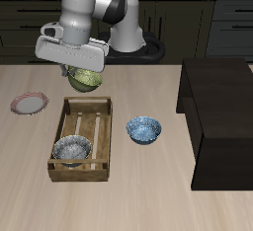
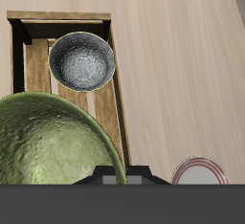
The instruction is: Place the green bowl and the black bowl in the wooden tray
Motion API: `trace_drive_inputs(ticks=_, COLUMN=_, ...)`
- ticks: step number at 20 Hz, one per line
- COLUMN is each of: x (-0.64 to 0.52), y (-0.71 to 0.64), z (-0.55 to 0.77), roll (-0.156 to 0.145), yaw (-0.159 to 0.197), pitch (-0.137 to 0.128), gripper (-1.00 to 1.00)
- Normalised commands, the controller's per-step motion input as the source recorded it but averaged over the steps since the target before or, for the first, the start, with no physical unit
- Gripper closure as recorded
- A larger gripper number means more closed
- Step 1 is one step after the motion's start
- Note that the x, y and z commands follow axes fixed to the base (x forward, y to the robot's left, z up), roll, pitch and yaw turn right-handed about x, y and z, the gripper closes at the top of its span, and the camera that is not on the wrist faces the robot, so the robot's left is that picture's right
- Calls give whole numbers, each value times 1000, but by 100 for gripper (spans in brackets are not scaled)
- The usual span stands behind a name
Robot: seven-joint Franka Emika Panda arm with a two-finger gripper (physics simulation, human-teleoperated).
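I'm holding the green bowl (image 1: 86, 78) in my gripper (image 1: 83, 74), fingers clamped on its rim, lifted clear of the table. It's hanging just behind the back wall of the wooden tray (image 1: 109, 136), not yet over the slats. The black bowl (image 1: 71, 149) is already sitting in the tray's front end. I'm judging the drop spot as the bare back half, so I'm needing to come forward, then down.
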Motion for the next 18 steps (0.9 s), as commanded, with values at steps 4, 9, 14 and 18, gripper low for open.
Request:
trace_drive_inputs(ticks=4, x=40, y=-151, z=-299, roll=-10, yaw=-4, pitch=20, gripper=100)
trace_drive_inputs(ticks=9, x=7, y=0, z=-248, roll=3, yaw=-1, pitch=25, gripper=100)
trace_drive_inputs(ticks=14, x=-17, y=14, z=-238, roll=-3, yaw=12, pitch=10, gripper=100)
trace_drive_inputs(ticks=18, x=30, y=-64, z=-340, roll=-9, yaw=-8, pitch=36, gripper=100)
